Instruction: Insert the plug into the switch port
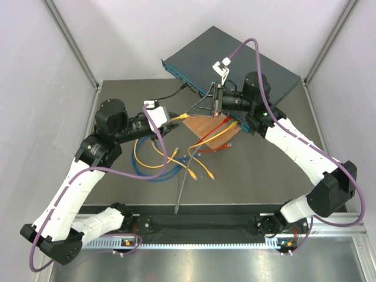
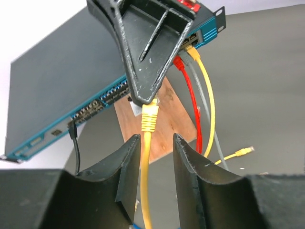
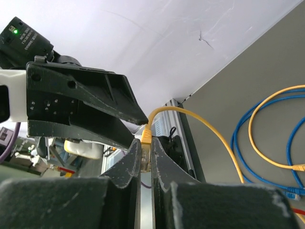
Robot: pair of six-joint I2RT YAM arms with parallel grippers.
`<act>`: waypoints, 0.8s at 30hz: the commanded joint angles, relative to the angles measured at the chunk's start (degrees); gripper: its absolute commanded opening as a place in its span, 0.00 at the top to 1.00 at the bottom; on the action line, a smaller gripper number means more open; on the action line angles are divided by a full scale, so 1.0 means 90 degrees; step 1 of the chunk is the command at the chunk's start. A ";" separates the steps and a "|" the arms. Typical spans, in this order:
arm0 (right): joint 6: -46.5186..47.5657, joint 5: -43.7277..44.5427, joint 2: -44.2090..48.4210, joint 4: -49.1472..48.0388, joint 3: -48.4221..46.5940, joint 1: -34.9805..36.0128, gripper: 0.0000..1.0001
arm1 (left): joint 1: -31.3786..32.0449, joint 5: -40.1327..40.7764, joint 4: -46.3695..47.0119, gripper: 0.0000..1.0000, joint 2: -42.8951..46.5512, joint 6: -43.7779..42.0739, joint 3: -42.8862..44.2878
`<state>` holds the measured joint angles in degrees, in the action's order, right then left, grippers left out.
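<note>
The switch (image 1: 235, 64) is a flat dark teal-grey box at the back; its socket row shows in the left wrist view (image 2: 105, 98). My right gripper (image 1: 191, 116) is shut on a yellow plug (image 3: 146, 143), which hangs from its fingertips (image 2: 143, 98) in front of the sockets, apart from them. The plug (image 2: 149, 117) trails a yellow cable (image 2: 145, 181). My left gripper (image 2: 156, 143) is open just left of the plug. The cable runs between its fingers, close to the left finger (image 2: 128, 167). In the top view the left gripper (image 1: 174, 118) faces the right gripper.
A brown wooden board (image 1: 211, 132) lies below the switch's front. Red (image 2: 190, 105), yellow and grey cables sit plugged in at the switch's right end, and a black cable (image 2: 74, 143) further left. Loose blue and yellow cables (image 1: 158, 158) lie on the table.
</note>
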<state>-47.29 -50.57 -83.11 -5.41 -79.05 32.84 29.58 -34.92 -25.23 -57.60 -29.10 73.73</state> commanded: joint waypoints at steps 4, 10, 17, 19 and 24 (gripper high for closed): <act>-0.0234 -0.0202 0.0094 -0.0590 0.0033 -0.0016 1.00 | 0.0082 -0.0359 0.0597 0.68 0.0043 -0.0497 -0.0165; -0.0254 -0.0241 0.0074 -0.0649 0.0062 -0.0016 1.00 | 0.0150 -0.0164 0.0684 0.76 0.0072 -0.0682 -0.0340; -0.0244 -0.0280 0.0113 -0.0639 0.0091 -0.0026 1.00 | 0.0150 0.0139 0.0685 0.73 0.0189 -0.0770 -0.0585; -0.0234 -0.0290 0.0123 -0.0629 0.0101 -0.0026 1.00 | 0.0150 0.0246 0.0665 0.73 0.0228 -0.0819 -0.0634; -0.0195 -0.0309 0.0133 -0.0590 0.0101 -0.0036 1.00 | 0.0150 0.0403 0.0626 0.73 0.0277 -0.0819 -0.0702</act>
<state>-48.97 -52.38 -83.13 -7.49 -77.54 32.49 30.76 -32.38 -21.04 -56.34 -35.51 67.96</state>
